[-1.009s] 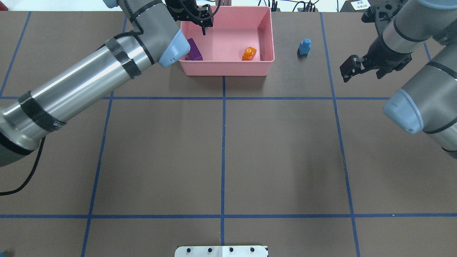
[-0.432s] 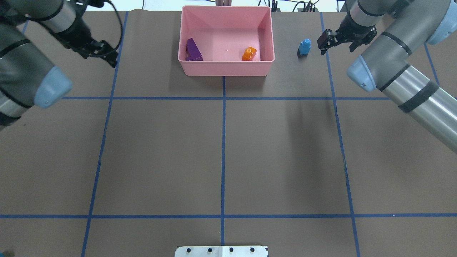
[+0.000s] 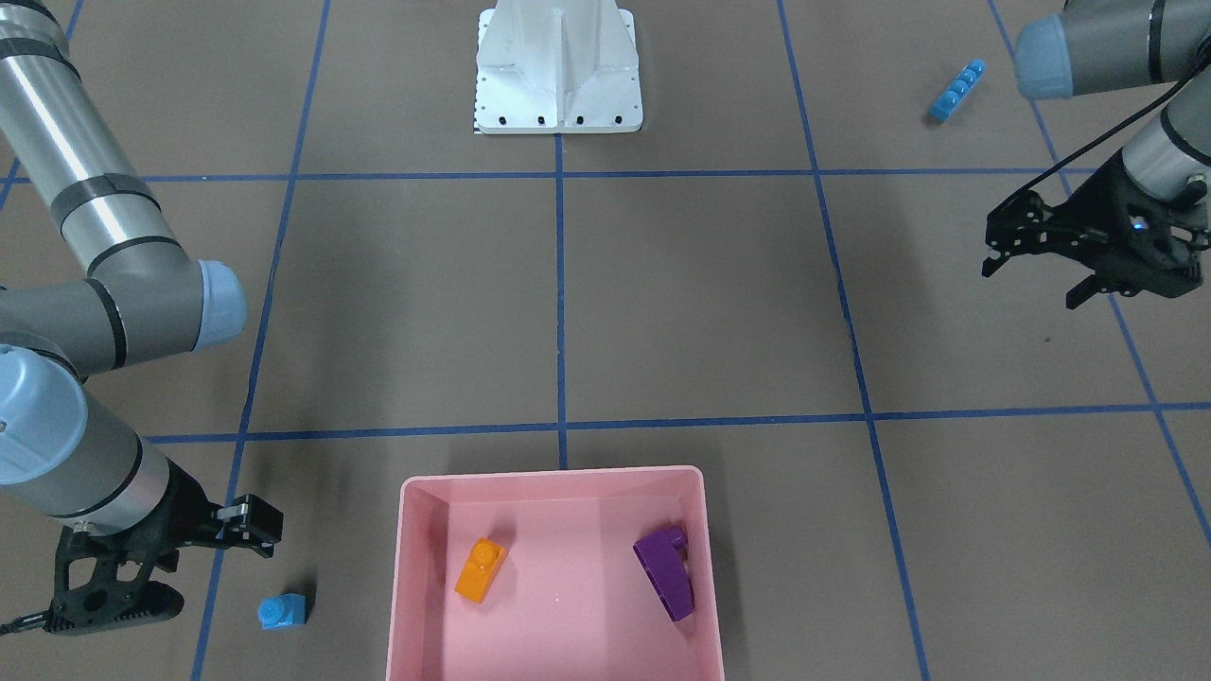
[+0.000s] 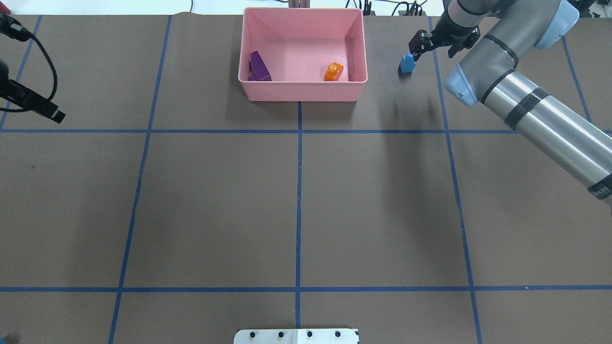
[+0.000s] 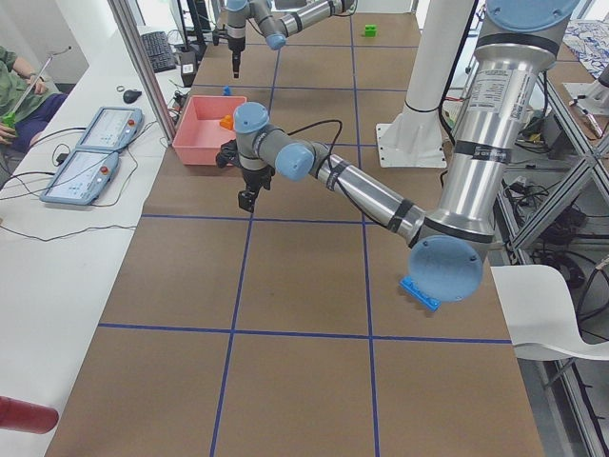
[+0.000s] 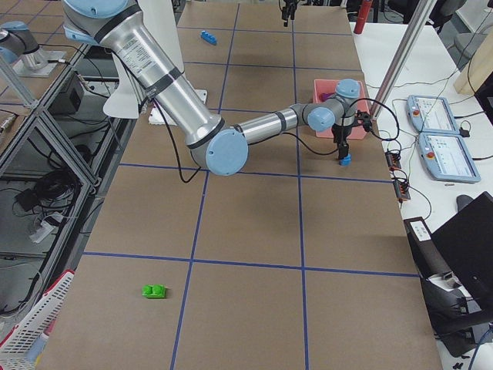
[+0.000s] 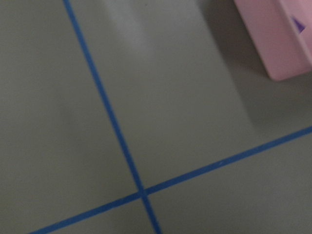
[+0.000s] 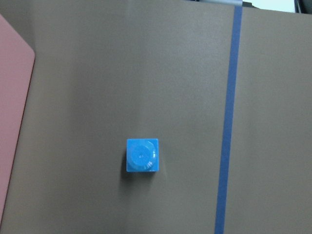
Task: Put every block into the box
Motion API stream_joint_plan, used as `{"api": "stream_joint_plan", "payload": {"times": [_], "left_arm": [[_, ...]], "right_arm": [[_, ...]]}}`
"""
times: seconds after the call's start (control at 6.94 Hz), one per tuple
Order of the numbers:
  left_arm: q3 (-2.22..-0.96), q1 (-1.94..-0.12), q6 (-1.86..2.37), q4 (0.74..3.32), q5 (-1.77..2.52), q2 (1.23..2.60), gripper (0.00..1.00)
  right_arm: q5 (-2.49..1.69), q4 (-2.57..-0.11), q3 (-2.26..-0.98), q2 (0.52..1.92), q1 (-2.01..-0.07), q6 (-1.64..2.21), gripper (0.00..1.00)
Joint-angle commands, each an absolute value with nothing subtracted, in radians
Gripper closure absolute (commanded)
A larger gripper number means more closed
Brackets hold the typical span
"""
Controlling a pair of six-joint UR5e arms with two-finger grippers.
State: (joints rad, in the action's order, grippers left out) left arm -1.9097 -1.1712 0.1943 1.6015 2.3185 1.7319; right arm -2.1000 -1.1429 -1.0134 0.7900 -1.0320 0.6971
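Just above small blue block (image 3: 282, 612) — right tool (image 3: 229, 563).

robotics lab — blue-taped grid table (image 4: 215, 200), teach pendants (image 5: 108, 127), aluminium framing (image 5: 143, 67), loose cables (image 5: 67, 229)

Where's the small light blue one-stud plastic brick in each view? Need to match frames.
Front-facing: small light blue brick bottom left, left of the pink plastic box.
Overhead: upper right, right of the box.
Exterior left: tiny speck beyond the box.
Exterior right: right of centre, below the box.
Left wrist: not in it.
Right wrist: centre.
Shared landmark: the pink box.
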Motion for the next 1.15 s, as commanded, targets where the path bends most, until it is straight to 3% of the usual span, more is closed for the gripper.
{"api": "stream_joint_plan", "payload": {"times": [0.0, 0.43, 0.72, 0.86, 1.01], "left_arm": [[-1.942, -1.183, 0.182, 1.601, 2.341, 1.698, 0.00], [-1.940, -1.180, 0.184, 1.601, 2.342, 1.698, 0.00], [-1.939, -1.178, 0.186, 1.601, 2.341, 1.700, 0.00], [-1.939, -1.178, 0.186, 1.601, 2.341, 1.700, 0.00], [-1.937, -1.178, 0.186, 1.601, 2.341, 1.700, 0.00]], "right_arm": [[-2.067, -0.970, -0.791, 0.689, -1.008, 0.742, 0.01], [-1.978, -0.942, -0.706, 0.643, -0.963, 0.769, 0.03], [-1.945, -0.907, -0.664, 0.643, -0.945, 0.769, 0.17], [-1.945, -0.907, -0.664, 0.643, -0.943, 0.769, 0.41], [-1.945, -0.907, -0.664, 0.641, -0.945, 0.769, 0.93]]}}
